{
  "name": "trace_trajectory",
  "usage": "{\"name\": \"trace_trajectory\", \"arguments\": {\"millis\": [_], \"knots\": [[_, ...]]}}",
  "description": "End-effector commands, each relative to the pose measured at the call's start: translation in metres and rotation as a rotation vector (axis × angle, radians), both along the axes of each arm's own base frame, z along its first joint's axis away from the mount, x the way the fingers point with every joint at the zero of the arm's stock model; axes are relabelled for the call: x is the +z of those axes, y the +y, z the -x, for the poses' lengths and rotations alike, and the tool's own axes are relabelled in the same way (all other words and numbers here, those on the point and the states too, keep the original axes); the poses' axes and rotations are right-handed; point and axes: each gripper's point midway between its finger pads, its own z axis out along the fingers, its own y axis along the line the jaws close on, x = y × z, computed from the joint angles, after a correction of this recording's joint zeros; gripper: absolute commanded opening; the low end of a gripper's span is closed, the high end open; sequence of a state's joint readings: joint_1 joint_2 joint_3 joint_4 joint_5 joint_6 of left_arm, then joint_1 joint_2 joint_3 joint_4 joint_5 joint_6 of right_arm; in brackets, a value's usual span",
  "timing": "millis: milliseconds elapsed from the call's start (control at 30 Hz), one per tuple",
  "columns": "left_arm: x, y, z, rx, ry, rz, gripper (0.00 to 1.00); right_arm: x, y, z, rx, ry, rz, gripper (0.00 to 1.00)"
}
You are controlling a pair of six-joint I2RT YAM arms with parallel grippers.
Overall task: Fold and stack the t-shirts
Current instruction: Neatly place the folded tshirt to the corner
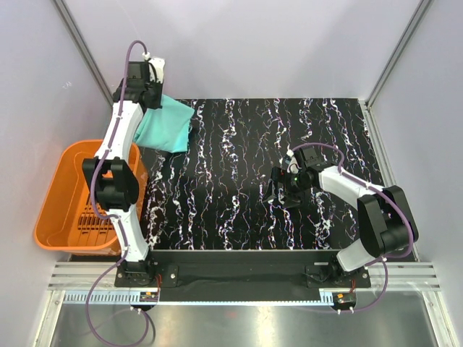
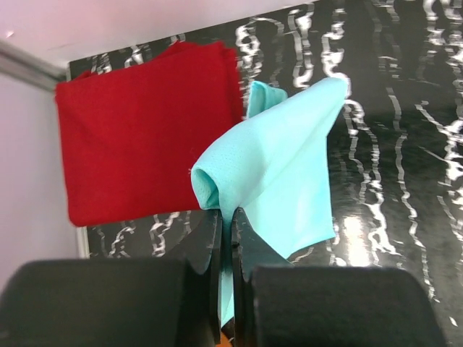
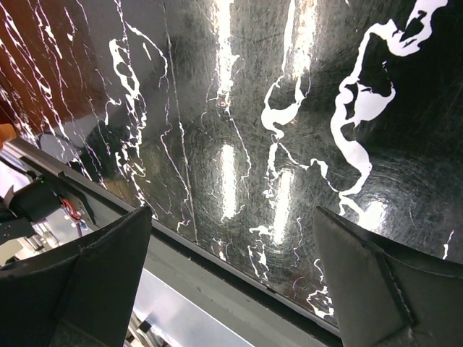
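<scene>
- Orange slatted plastic basket [image 1: 61, 195] sits off the surface's [image 1: 239, 181] left edge.
- Left jaws clamped on bunched teal shirt [image 2: 282, 173] at far-left corner; soft, draping.
- Red shirt [image 2: 145, 152] folded flat, partly behind it.
- Right jaws apart over glossy black marbling.

black, white-veined glossy tabletop [image 1: 239, 181]; a folded dark red t-shirt [image 2: 145, 144] lies flat on it, upper left of the left wrist frame.
</scene>
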State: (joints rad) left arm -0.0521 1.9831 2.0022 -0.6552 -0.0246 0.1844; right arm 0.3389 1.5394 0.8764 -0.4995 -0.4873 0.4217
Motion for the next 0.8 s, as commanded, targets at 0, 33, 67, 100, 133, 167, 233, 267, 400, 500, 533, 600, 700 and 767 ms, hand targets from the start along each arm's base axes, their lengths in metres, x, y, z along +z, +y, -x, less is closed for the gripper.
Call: {"name": "trace_trajectory", "arguments": {"millis": [0,33,67,100,133,167,233,267,400,500,533,600,700,767], "knots": [[0.051,0.009,-0.014,0.02,-0.164,-0.009,0.0,0.004,0.0,-0.014,0.01,-0.046,0.016,1.0],[0.052,0.01,-0.015,0.028,-0.17,-0.01,0.0,0.003,-0.001,-0.014,0.01,-0.047,0.021,1.0],[0.062,0.013,-0.018,0.042,-0.198,-0.015,0.0,0.002,-0.001,-0.014,0.011,-0.045,0.022,1.0],[0.066,0.016,-0.02,0.049,-0.206,-0.015,0.0,0.002,-0.001,-0.014,0.012,-0.046,0.022,1.0],[0.065,0.019,-0.024,0.056,-0.206,-0.014,0.0,0.002,-0.001,-0.014,0.012,-0.044,0.02,1.0],[0.077,0.02,-0.026,0.057,-0.228,-0.014,0.0,0.002,-0.001,-0.014,0.014,-0.043,0.019,1.0],[0.084,0.022,-0.028,0.059,-0.239,-0.019,0.0,0.0,0.0,-0.014,0.017,-0.038,0.017,1.0],[0.088,0.023,-0.029,0.059,-0.248,-0.021,0.0,-0.001,0.0,-0.013,0.019,-0.035,0.018,1.0],[0.091,0.027,-0.028,0.066,-0.253,-0.028,0.0,-0.003,0.0,-0.015,0.019,-0.036,0.017,1.0],[0.093,0.029,-0.027,0.068,-0.254,-0.037,0.0,-0.004,0.001,-0.013,0.021,-0.028,0.016,1.0],[0.092,0.031,-0.026,0.07,-0.253,-0.04,0.0,-0.004,0.001,-0.013,0.018,-0.028,0.014,1.0],[0.095,0.031,-0.024,0.063,-0.254,-0.031,0.0,-0.005,0.001,-0.013,0.021,-0.029,0.014,1.0],[0.099,0.031,-0.018,0.063,-0.263,-0.027,0.0,-0.006,0.001,-0.013,0.018,-0.024,0.01,1.0],[0.095,0.034,-0.017,0.071,-0.262,-0.041,0.0,-0.007,0.003,-0.012,0.018,-0.02,0.002,1.0]]}}
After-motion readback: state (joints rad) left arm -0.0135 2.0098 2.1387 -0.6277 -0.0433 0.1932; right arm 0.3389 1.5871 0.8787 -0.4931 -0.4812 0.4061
